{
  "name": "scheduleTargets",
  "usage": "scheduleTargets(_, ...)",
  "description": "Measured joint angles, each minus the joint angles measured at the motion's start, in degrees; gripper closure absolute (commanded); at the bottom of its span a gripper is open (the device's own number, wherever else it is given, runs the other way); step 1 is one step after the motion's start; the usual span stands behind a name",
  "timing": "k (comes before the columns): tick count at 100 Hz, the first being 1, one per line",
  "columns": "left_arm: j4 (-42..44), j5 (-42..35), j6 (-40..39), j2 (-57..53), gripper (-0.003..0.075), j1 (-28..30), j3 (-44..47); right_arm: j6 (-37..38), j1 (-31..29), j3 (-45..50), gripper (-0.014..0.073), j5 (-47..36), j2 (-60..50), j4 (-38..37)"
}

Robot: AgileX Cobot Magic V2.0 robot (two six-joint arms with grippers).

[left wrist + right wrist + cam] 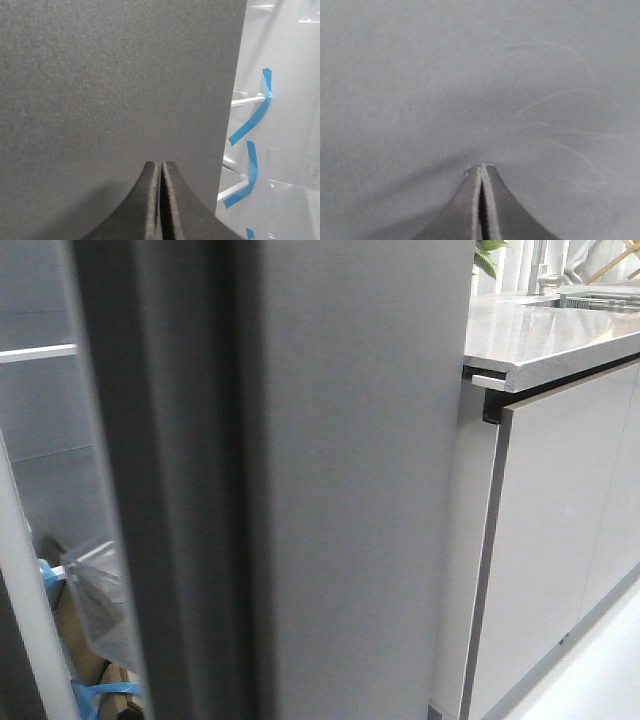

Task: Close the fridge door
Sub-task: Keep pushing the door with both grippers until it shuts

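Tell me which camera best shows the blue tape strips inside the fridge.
The left wrist view: the blue tape strips lie clear and sharp on the white lining, beside the fridge door edge. The front view catches only small blue bits low in the gap. The right wrist view shows none.

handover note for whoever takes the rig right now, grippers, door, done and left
Left gripper: shut, empty, tips against the dark outer face of the fridge door.
Right gripper: shut, empty, close to a pale grey surface that I cannot identify.
Door: fills the front view, interior still showing in a gap at its left; the white liner with blue tape shows past its edge.
Done: contact made. Left: push it fully shut.
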Motion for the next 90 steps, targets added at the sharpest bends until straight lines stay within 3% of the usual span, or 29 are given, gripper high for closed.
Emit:
scheduleTargets(66,0.0,0.0,0.0,0.0,0.0741,0.0,0.0,0.0,8.9,-0.1,0.067,-17.4,10.5,-20.8)
scheduleTargets(90,0.0,0.0,0.0,0.0,0.0741,0.0,0.0,0.0,12.0,-0.1,0.067,-28.0,15.3,-24.2)
